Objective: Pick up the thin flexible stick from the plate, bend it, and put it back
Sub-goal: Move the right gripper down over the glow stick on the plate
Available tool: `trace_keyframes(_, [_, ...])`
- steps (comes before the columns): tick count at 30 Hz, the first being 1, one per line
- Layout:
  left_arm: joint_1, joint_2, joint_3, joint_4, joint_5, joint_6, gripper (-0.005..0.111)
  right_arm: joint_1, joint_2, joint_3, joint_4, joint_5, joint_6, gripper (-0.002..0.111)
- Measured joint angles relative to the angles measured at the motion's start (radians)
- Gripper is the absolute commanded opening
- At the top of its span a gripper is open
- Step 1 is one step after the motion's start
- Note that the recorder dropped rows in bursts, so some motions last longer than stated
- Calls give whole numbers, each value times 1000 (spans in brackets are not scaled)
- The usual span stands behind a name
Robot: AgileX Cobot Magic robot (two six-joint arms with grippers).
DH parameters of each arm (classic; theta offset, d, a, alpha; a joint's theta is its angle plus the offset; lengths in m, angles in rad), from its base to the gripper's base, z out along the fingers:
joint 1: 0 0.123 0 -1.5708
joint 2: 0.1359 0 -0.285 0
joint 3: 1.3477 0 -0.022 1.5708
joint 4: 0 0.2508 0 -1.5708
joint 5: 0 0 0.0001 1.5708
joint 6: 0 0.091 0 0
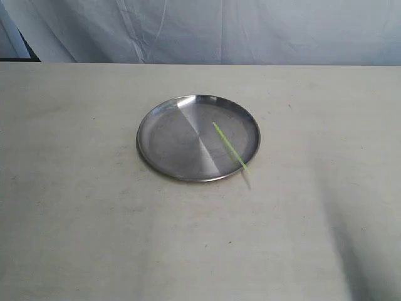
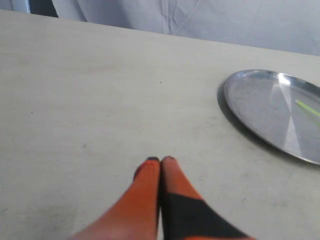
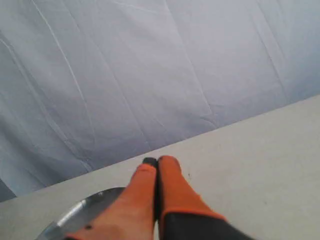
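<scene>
The round silver plate (image 1: 182, 141) lies near the middle of the table. A thin yellow-green stick (image 1: 229, 147) rests straight across its right part, one end poking over the front-right rim. In the left wrist view the plate (image 2: 260, 107) is off to one side with a short piece of the stick (image 2: 306, 107) on it, and my left gripper (image 2: 160, 161) is shut and empty above bare table. My right gripper (image 3: 156, 162) is shut and empty too, with the plate off to the left beyond its fingers. Neither gripper appears in the exterior view.
The pale table (image 1: 94, 219) stretches wide around the plate. A wrinkled grey-white cloth (image 1: 219, 31) hangs behind the table's far edge. A dark shadow falls on the front-right corner (image 1: 369, 251).
</scene>
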Motion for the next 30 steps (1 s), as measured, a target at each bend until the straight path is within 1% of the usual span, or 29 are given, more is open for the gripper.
trace_keyframes(3, [0,0,0,0,0,0,0,0,0,3,17,-84,5,0])
trace_keyframes(8, [0,0,0,0,0,0,0,0,0,3,134,-278,50,0])
trace_keyframes(13, [0,0,0,0,0,0,0,0,0,3,294,-403,157,0])
trace_keyframes(15, [0,0,0,0,0,0,0,0,0,-7,285,-436,163,0])
trace_keyframes(17, [0,0,0,0,0,0,0,0,27,-68,201,-381,163,0])
trace_keyframes(20, [0,0,0,0,0,0,0,0,143,-206,-1,-222,163,0])
trace_keyframes(22, [0,0,0,0,0,0,0,0,280,-310,-132,-136,163,0])
trace_keyframes(24, [0,0,0,0,0,0,0,4,432,-404,-243,-100,163,0])
trace_keyframes(26, [0,0,0,0,0,0,0,31,616,-515,-323,-76,163,0])
trace_keyframes(27, [0,0,0,0,0,0,0,57,712,-572,-358,-51,163,0])
trace_keyframes(28, [0,0,0,0,0,0,0,131,913,-690,-407,28,145,0])
trace_keyframes(29, [0,0,0,0,0,0,0,176,994,-739,-414,81,120,0])
trace_keyframes(30, [0,0,0,0,0,0,0,268,1198,-868,-393,260,-6,0])
